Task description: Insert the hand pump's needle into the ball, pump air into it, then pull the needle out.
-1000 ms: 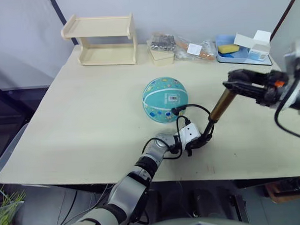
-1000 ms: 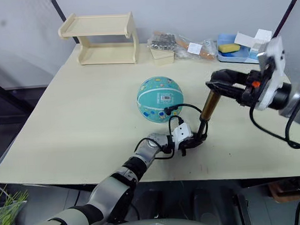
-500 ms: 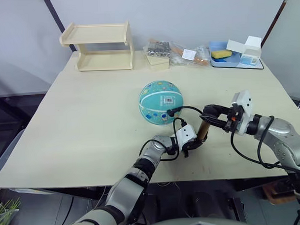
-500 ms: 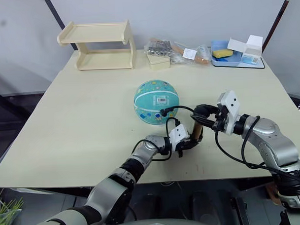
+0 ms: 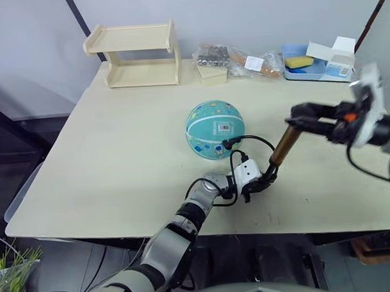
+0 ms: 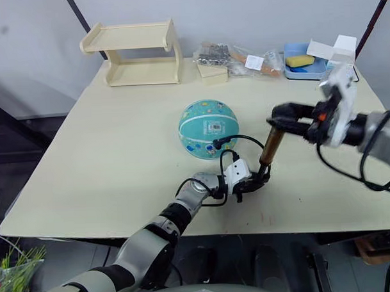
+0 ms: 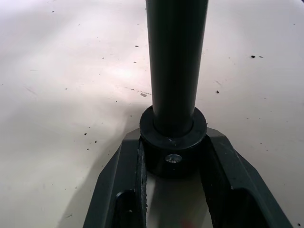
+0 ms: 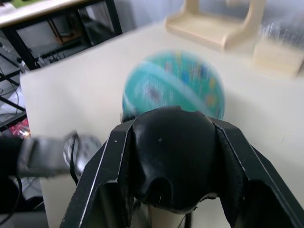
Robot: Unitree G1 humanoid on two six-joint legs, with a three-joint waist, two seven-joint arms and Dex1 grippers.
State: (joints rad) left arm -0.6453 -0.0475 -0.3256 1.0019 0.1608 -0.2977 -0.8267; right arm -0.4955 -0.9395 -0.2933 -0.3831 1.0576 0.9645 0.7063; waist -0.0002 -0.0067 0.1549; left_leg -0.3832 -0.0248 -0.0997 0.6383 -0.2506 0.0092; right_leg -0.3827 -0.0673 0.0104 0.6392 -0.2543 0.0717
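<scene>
Near the front edge of the table [image 5: 105, 155], the left gripper [image 5: 257, 182] pinches the black base cap of the hand pump [image 5: 280, 149], pinning it to the tabletop. The right gripper [image 5: 298, 123] is clamped round the pump's black handle. Half a second ago the handle sat low, close to the barrel; now it is lifted up and out again, so a fresh stroke looks ready. The ball [image 5: 214, 128] rests just behind, round and seemingly well filled. The hose [image 5: 249, 141] loops to its side, where the needle is presumably in, though too small to confirm.
</scene>
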